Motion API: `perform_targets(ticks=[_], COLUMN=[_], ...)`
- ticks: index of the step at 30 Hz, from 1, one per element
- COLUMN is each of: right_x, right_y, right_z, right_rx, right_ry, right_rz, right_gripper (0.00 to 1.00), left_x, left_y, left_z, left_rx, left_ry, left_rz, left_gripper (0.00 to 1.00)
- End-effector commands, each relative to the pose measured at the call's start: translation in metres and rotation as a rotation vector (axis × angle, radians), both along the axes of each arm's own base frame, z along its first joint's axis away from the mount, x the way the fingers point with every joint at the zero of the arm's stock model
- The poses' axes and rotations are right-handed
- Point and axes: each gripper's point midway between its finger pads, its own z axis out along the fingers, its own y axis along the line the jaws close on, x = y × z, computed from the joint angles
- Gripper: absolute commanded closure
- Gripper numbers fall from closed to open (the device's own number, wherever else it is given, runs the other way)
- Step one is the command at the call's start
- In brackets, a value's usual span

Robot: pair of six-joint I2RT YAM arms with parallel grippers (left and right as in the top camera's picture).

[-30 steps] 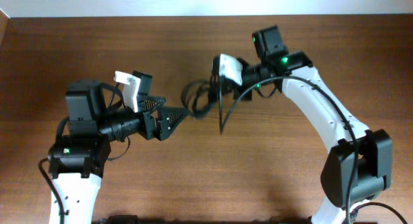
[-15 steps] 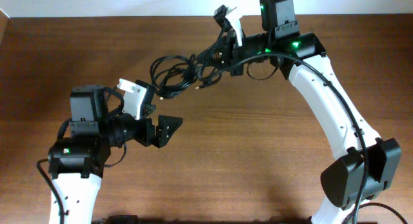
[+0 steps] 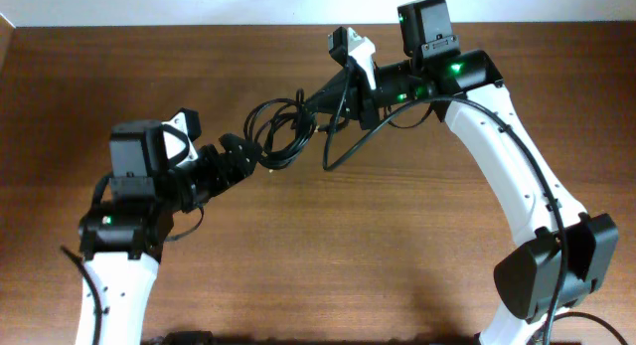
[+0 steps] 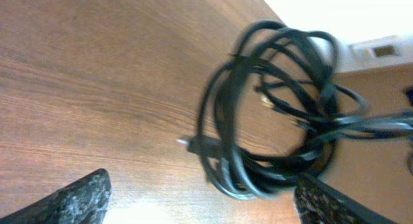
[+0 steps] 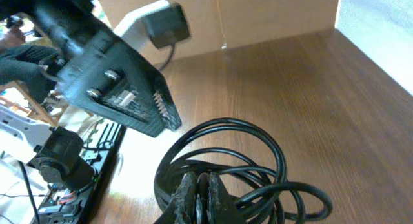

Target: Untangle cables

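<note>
Overhead: right pincer point(image 3: 320, 98) is clenching light, limp cables point(image 3: 281, 136) — left pincer point(image 3: 253, 156) is gaping, a graspable outer loop just ahead.

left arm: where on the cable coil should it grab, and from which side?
Probably best to take the cables at the coil's near arc, the thick lower-left run of loops in the left wrist view, opposite where the right gripper pinches them. Come in from the left arm's own side, with the left gripper open across the strands. The coil hangs as an open ring, so that arc is free to straddle.
</note>
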Motion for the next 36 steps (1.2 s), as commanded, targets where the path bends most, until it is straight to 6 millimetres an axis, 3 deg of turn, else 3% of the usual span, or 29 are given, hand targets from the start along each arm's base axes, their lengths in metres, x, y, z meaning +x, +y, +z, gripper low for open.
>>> perform_targets(ticks=[1, 5, 6, 7, 8, 9, 14, 18, 22, 23, 26, 27, 28, 29, 30, 34, 36], right_x=[-0.016, -0.024, -0.028, -0.031, -0.035, -0.037, -0.041, -0.017, 0.011, 0.019, 0.035, 0.036, 0.032, 0.029, 0.029, 0.014, -0.003], right_y=[0.002, 0.002, 0.002, 0.003, 0.005, 0.007, 0.019, 0.017, -0.001, -0.008, -0.039, -0.044, -0.047, -0.049, -0.051, -0.051, -0.047], right_z=[0.029, 0.037, 0.04, 0.043, 0.044, 0.044, 0.039, 0.011, -0.004, -0.01, -0.041, -0.047, -0.051, -0.054, -0.058, -0.061, -0.062], right_rx=[0.116, 0.157, 0.177, 0.191, 0.198, 0.198, 0.172, 0.013, -0.08, -0.112, -0.284, -0.313, -0.332, -0.348, -0.372, -0.379, -0.372], right_ry=[-0.03, -0.015, -0.008, -0.003, 0.001, 0.001, -0.017, -0.028, -0.025, -0.029, 0.037, 0.05, 0.081, 0.097, 0.106, 0.127, -0.018], right_rz=[0.1, 0.143, 0.164, 0.181, 0.195, 0.202, 0.205, 0.056, -0.081, -0.123, -0.265, -0.284, -0.284, -0.286, -0.296, -0.243, -0.096], right_gripper=[0.96, 0.96, 0.96, 0.96, 0.96, 0.96, 0.96, 0.96, 0.95, 0.75, 0.46, 0.44, 0.49, 0.64, 0.67, 0.67, 0.62], left_x=[0.01, 0.023, 0.025, 0.028, 0.03, 0.032, 0.042, 0.043, 0.037, 0.035, 0.029, 0.028, 0.027, 0.026, 0.025, 0.017, 0.013], left_y=[0.004, 0.004, 0.004, 0.004, 0.004, 0.004, 0.005, 0.005, 0.005, 0.005, 0.005, 0.005, 0.005, 0.004, 0.003, 0.005, 0.011], left_z=[-0.016, -0.02, -0.018, -0.016, -0.013, -0.012, 0.0, 0.01, 0.024, 0.027, 0.041, 0.045, 0.05, 0.053, 0.055, 0.04, 0.026], left_rx=[0.002, -0.011, -0.011, -0.011, -0.012, -0.012, -0.017, -0.017, -0.012, -0.012, -0.011, 0.008, 0.045, 0.062, 0.065, 0.026, 0.004], left_ry=[0.063, 0.061, 0.046, 0.032, 0.016, 0.007, -0.056, -0.1, -0.146, -0.155, -0.199, -0.229, -0.274, -0.295, -0.306, -0.2, -0.103], left_rz=[0.038, 0.052, 0.052, 0.052, 0.052, 0.052, 0.057, 0.055, 0.051, 0.051, 0.05, 0.035, 0.005, -0.009, -0.023, 0.028, 0.099], left_gripper=[0.16, 0.26, 0.32, 0.46, 0.88, 1.0, 1.0, 1.0, 1.0, 1.0, 1.0, 1.0, 1.0, 1.0, 1.0, 1.0, 1.0])
